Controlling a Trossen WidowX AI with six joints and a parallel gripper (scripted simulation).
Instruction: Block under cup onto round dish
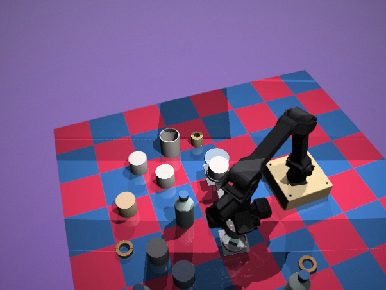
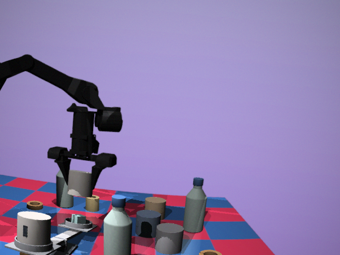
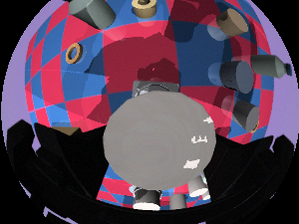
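The red-and-blue checkered mat carries bottles, cylinders and rings.
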